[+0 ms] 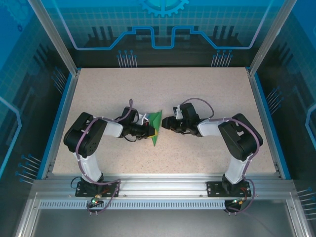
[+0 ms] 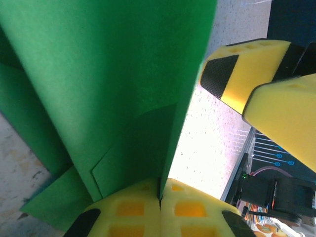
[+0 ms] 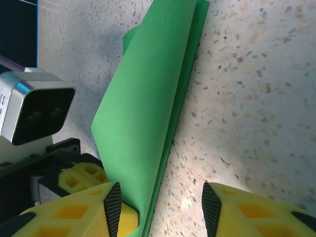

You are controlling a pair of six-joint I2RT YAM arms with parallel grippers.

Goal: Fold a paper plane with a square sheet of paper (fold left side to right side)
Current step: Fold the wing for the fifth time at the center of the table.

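**Green sheet pinched, fold hanging in the balance**

Left fingers (image 2: 170, 210) are clamped tight on the square sheet of paper (image 1: 156, 126), which is curled over on the tabletop (image 1: 207, 94) between the arms. Right fingers (image 1: 167, 123) stand half-wide just short of its rolled edge, gripping nothing. If they squeeze off-line, I'd expect a skewed crease or a sheet tugged loose. The left wrist view shows creased flaps by the grip. The right wrist view shows the bend is soft, not yet pressed.

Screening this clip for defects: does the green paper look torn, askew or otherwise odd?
No tears. The square sheet of paper, pinched in the shut left gripper, bows up off the table instead of lying flat.
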